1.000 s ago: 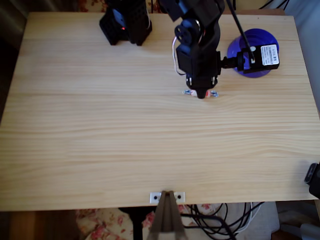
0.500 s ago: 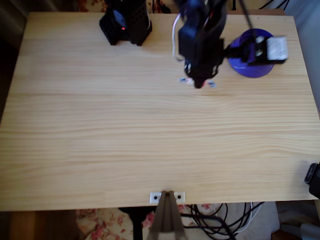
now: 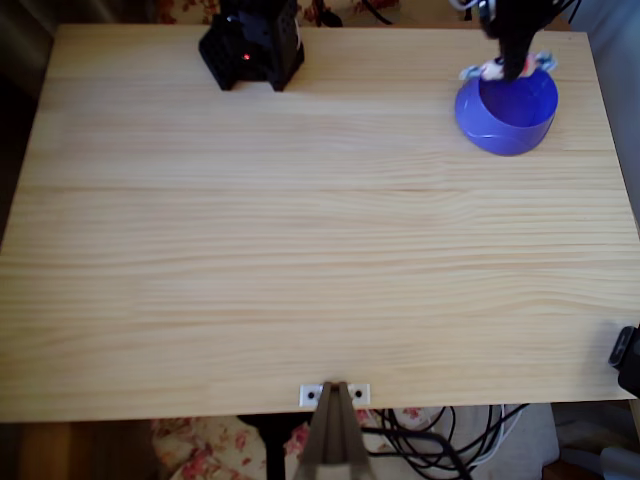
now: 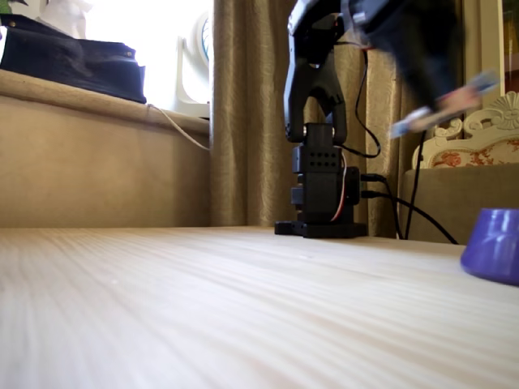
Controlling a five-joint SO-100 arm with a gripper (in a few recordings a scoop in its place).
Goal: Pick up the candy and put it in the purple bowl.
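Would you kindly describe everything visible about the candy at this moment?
The candy is a small wrapped sweet, reddish-white in the middle with twisted silvery-blue ends sticking out sideways. The gripper pinches its middle. In the fixed view it is blurred and hangs tilted, well above the table. From overhead it sits over the purple bowl's far rim.

The wooden table (image 3: 300, 250) is bare across its middle and from 3 to 9 o'clock, so passage there is free. The arm's black base (image 3: 252, 45) stands at 11 o'clock. The purple bowl (image 3: 506, 110) stands at 1 o'clock, well apart from the base.
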